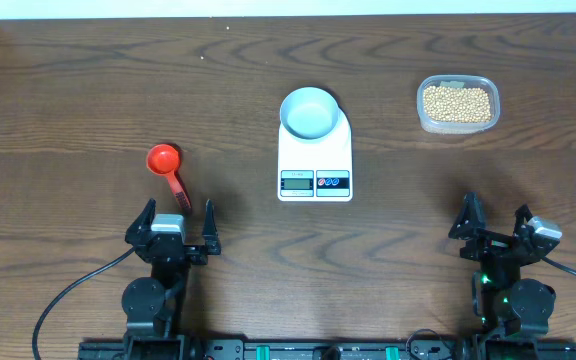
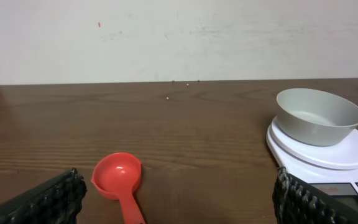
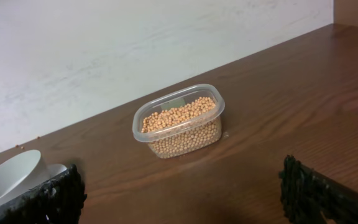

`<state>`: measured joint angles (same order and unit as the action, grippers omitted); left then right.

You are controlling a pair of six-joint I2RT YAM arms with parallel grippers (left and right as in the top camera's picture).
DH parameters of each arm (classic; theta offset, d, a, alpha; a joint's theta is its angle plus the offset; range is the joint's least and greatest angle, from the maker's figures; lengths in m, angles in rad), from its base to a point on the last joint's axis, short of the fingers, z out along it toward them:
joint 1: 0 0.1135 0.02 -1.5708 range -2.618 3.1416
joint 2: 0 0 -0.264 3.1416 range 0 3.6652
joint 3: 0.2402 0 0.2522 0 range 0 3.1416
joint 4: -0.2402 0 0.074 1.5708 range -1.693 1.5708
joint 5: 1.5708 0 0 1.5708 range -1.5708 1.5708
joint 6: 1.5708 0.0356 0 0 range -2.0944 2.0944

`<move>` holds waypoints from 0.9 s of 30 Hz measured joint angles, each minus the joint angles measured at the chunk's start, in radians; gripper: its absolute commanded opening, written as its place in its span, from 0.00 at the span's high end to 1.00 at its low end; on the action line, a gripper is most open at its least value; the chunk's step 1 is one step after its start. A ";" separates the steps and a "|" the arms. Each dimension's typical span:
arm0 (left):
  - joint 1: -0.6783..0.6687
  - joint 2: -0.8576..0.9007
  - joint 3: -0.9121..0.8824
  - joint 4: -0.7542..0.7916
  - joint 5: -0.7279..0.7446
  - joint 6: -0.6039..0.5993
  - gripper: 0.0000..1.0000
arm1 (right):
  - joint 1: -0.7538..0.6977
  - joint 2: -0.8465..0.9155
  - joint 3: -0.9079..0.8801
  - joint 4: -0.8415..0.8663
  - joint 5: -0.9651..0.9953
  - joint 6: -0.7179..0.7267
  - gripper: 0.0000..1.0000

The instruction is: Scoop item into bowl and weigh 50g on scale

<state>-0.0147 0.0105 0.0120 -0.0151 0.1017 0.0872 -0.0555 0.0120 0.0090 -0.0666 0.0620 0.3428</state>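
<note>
Dark wooden surface (image 1: 88, 100): left tool (image 1: 179, 215) and right tool (image 1: 495, 212) stand jaws apart, holding nothing, red scoop (image 1: 165, 160) just ahead of the left, bowl (image 1: 309, 111) seated on the scale (image 1: 315, 160) at centre, beans (image 1: 456, 103) in a clear tub (image 1: 423, 112) beyond the right.

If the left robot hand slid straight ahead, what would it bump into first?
Most likely the white wall at the back. The red scoop's handle lies on the table just ahead of the left gripper, roughly in line with the open jaws, but the gripper would probably pass over the handle.
</note>
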 measured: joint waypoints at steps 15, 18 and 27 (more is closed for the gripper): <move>0.000 0.000 0.000 0.010 0.017 -0.002 0.02 | 0.000 0.000 0.000 0.000 0.000 0.000 0.01; 0.000 0.018 0.012 -0.005 0.025 -0.005 0.02 | 0.000 0.000 0.000 0.000 0.000 0.000 0.01; 0.000 0.301 0.205 -0.029 0.031 -0.008 0.02 | 0.000 0.000 0.000 0.000 0.000 0.000 0.01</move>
<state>-0.0147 0.3111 0.2173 -0.0444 0.1329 0.0792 -0.0555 0.0116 0.0086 -0.0666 0.0616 0.3428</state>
